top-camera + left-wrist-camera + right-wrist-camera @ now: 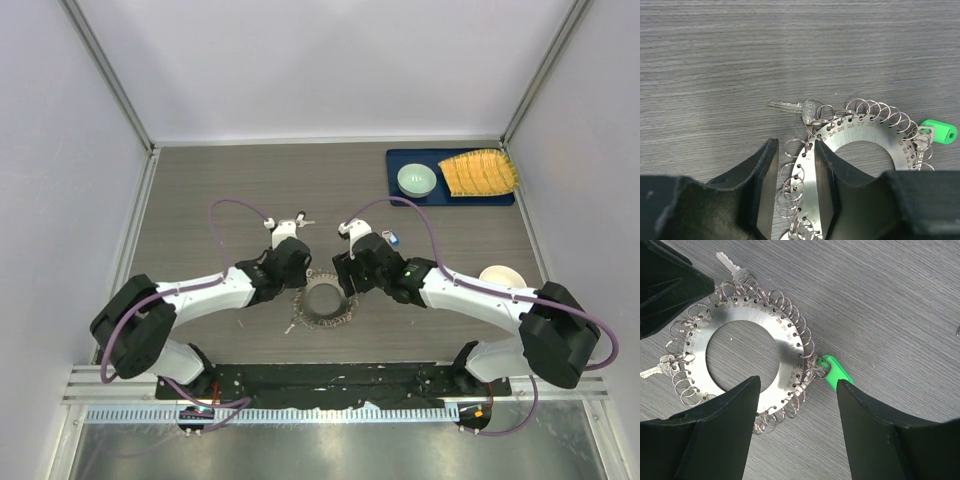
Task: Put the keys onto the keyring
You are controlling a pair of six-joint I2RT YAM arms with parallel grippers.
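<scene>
Overhead view: a grey wood-grain table (220, 190) enclosed by pale, plain walls (300, 60) with metal corner posts. At the far right stands a dark blue rectangular tray (400, 160) carrying a pale green bowl (416, 180) and a yellow ridged item (480, 172). A cream bowl (502, 275) sits beside the right arm.

The flat silver metal keyring disc (328, 320), numbered round its rim and strung with small wire split rings, lies flat near the table's front, between the two grippers.

Left wrist view: the left gripper (797, 190) stands partly open, its black fingers (760, 190) straddling the keyring's band (860, 132). A plain silver key (790, 106) hangs from the far rim.

Right wrist view: the right gripper (797, 430) is spread wide and holds nothing, just over the keyring's (787, 347) near edge. The green-headed silver key (836, 372) is hooked to a split ring there and rests on the table between the fingers.
</scene>
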